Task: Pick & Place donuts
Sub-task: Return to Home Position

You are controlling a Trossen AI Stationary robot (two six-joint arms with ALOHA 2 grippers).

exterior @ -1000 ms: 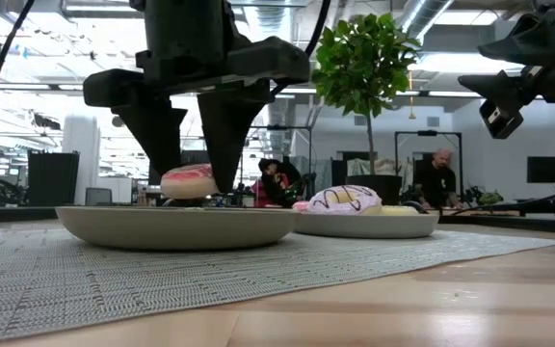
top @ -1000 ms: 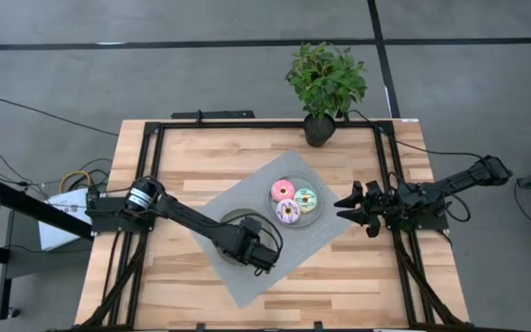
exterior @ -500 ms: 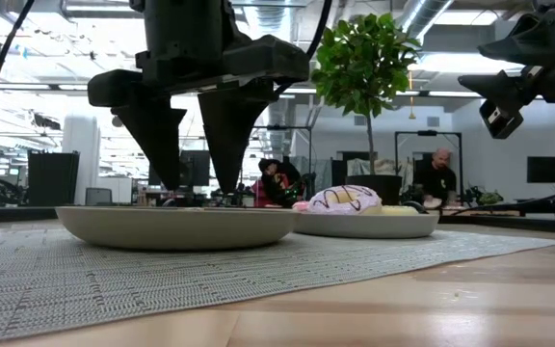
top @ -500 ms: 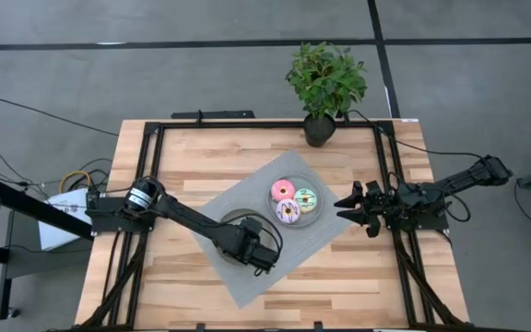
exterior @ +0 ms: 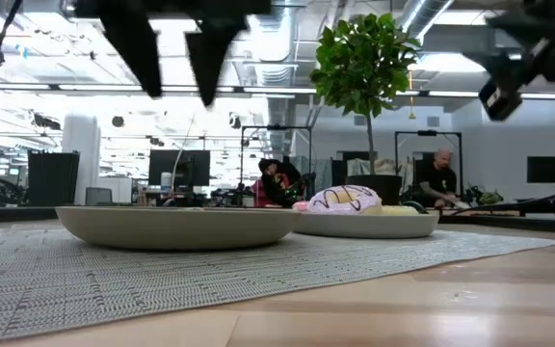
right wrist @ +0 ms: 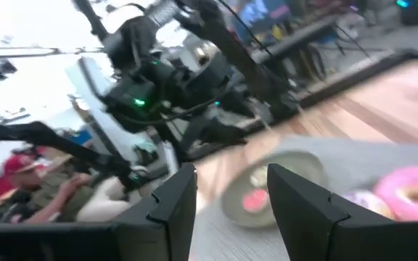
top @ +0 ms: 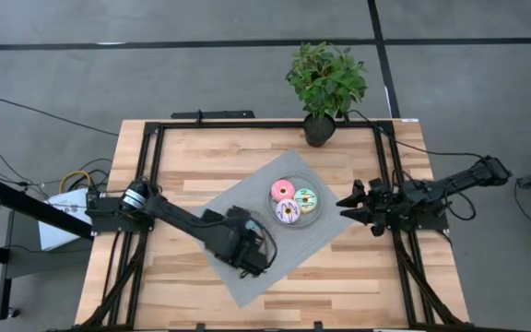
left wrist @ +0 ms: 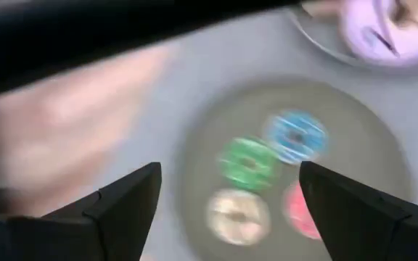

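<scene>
Jaws of the left gripper (left wrist: 229, 167) are being held apart above the dark plate (left wrist: 369, 174) — four tiny donuts (left wrist: 247, 162) are lying on it. Right gripper (top: 342, 208) — also spread — is being held near the right edge of the table (top: 182, 157).

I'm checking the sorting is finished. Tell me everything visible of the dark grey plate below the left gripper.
The dark grey plate is round, shallow and matte, lying flat on the woven grey mat. Four tiny donuts sit in it: blue, green, cream and pink-red. The open left gripper hangs above, touching nothing.
</scene>
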